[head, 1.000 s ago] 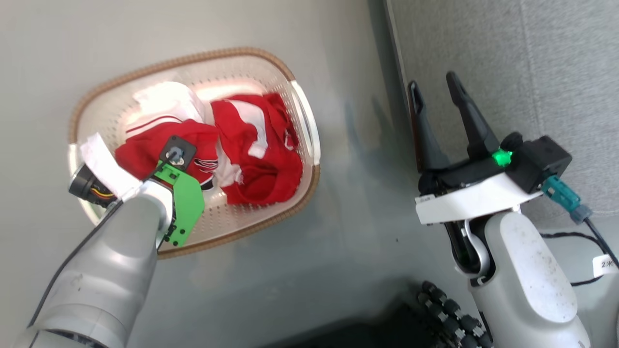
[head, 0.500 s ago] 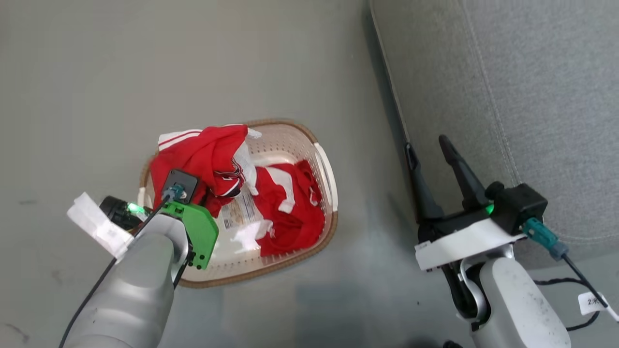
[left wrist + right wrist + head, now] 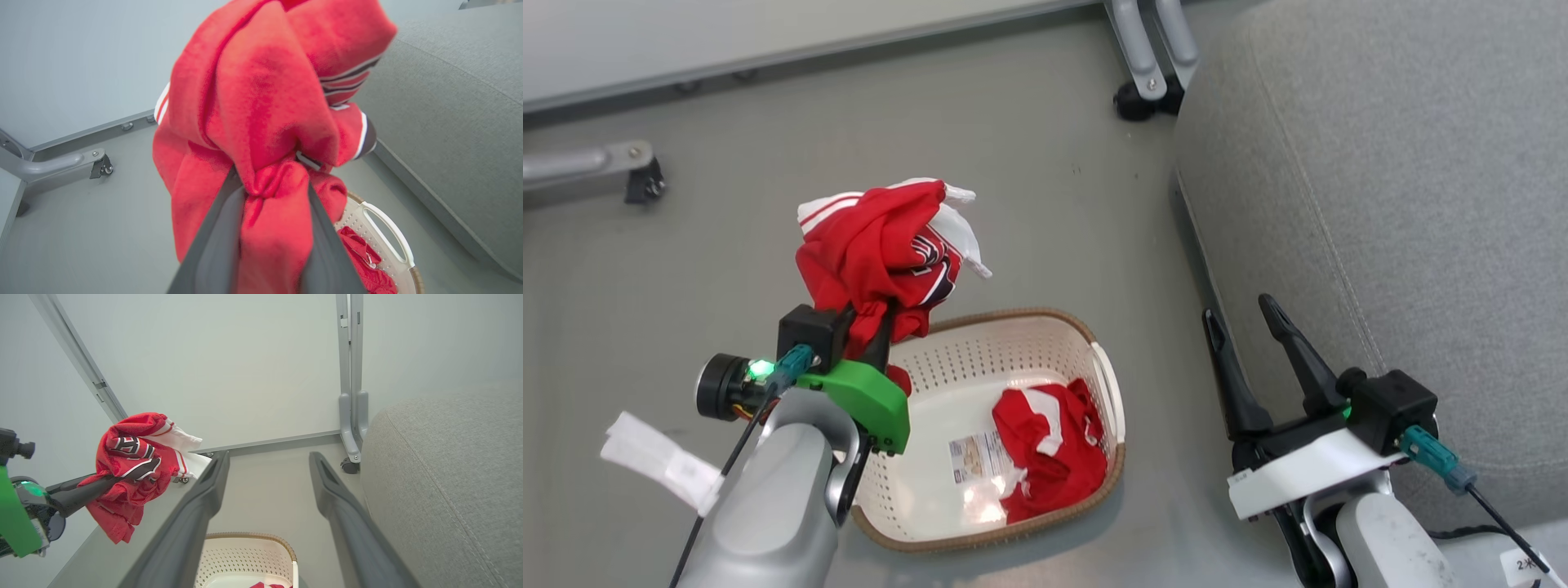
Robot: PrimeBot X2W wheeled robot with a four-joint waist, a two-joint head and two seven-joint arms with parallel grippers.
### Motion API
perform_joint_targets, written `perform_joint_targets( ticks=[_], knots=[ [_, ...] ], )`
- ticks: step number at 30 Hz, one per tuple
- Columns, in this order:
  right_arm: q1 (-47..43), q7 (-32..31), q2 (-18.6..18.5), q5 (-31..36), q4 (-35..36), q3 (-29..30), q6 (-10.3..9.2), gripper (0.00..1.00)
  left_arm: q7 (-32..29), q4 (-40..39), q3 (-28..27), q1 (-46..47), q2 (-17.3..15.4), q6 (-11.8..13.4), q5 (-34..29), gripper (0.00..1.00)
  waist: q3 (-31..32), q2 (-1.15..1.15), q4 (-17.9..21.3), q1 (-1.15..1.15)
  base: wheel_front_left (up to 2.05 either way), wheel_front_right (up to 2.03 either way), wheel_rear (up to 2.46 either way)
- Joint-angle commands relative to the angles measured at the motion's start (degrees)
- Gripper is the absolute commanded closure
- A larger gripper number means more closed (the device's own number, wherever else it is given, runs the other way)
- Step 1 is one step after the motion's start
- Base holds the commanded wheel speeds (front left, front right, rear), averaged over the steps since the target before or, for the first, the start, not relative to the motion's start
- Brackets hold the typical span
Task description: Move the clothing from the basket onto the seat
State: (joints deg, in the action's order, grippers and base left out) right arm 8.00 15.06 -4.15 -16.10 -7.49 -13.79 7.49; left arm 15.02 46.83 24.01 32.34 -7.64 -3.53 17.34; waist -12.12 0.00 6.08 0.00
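Your left gripper [image 3: 270, 183] is pinched narrow on one red garment [image 3: 874, 245], held bunched in the air above the basket's [image 3: 1013, 315] far-left rim. The second red garment [image 3: 1045, 449] lies in the basket beside a label [image 3: 977, 457]. The basket sits on smooth grey floor [image 3: 1029, 188], close beside the grey seat [image 3: 1405, 204]. Your right gripper [image 3: 1241, 309] is spread wide and empty near the seat's edge. Pale wall panels [image 3: 245, 355] and a castor leg [image 3: 1143, 90] stand behind.
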Motion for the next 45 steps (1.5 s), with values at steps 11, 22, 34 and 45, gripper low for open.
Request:
perform_joint_targets(
  ticks=[11,22,34,45],
  knots=[
    [-4.8,0.2,-0.8,-0.3,0.4,-2.0,0.00,0.00,0.2,-26.5,-11.9,-14.8,0.2,0.2,-2.2,1.00,10.6,0.00,-2.4,0.00,0.00,0.00,0.00],
    [-5.8,0.2,-1.1,-0.7,0.9,-3.2,0.00,0.00,0.2,-42.8,-16.2,-21.8,3.4,-3.5,-5.9,1.00,12.3,0.00,-1.0,0.00,0.00,0.00,0.00],
    [-6.4,0.2,-1.3,-0.5,1.3,-3.5,0.00,0.00,0.2,-47.3,-6.8,-22.3,3.9,-4.0,-3.6,1.00,12.3,0.00,-0.3,0.00,0.00,0.00,0.00],
    [-6.3,0.2,-1.1,-0.5,1.1,-3.7,0.00,0.00,0.2,-48.4,-2.1,-20.6,2.6,-4.0,-2.5,1.00,11.9,0.00,-0.6,0.00,0.00,0.00,0.00]
  ],
)
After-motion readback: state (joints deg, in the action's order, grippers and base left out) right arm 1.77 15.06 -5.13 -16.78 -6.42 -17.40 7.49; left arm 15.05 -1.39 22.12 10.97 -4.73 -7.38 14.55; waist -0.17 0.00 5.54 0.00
